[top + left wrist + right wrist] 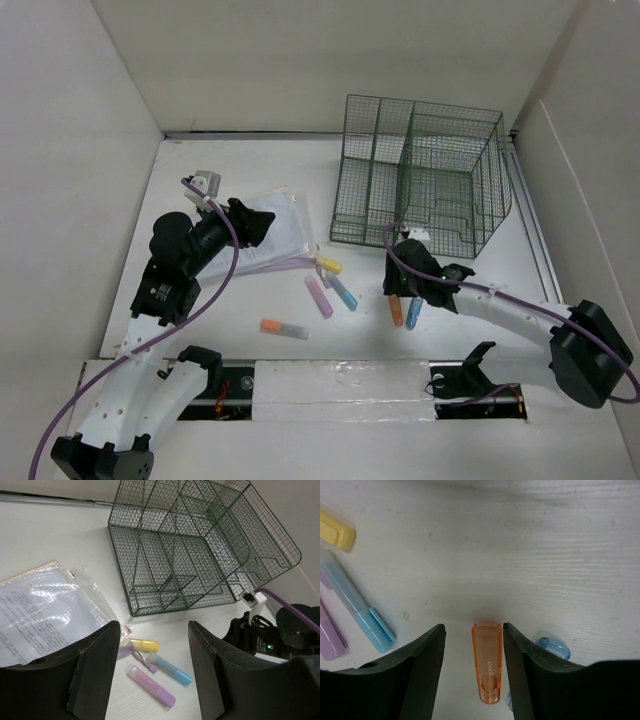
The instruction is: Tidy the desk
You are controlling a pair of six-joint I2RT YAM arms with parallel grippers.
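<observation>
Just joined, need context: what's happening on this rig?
Tidy-up under way. The right end effector is open, straddling an orange highlighter on the desk, not yet gripping. The left end effector hovers open and empty by the clear document pouch. Other highlighters lie loose; the green wire organizer looks empty.

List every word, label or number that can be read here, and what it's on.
No text here is legible.
Printed sheet in the plastic sleeve: lines of print, too small and blurred.
Small label on the sleeve: red mark, unreadable.
Highlighters: no markings visible.
</observation>
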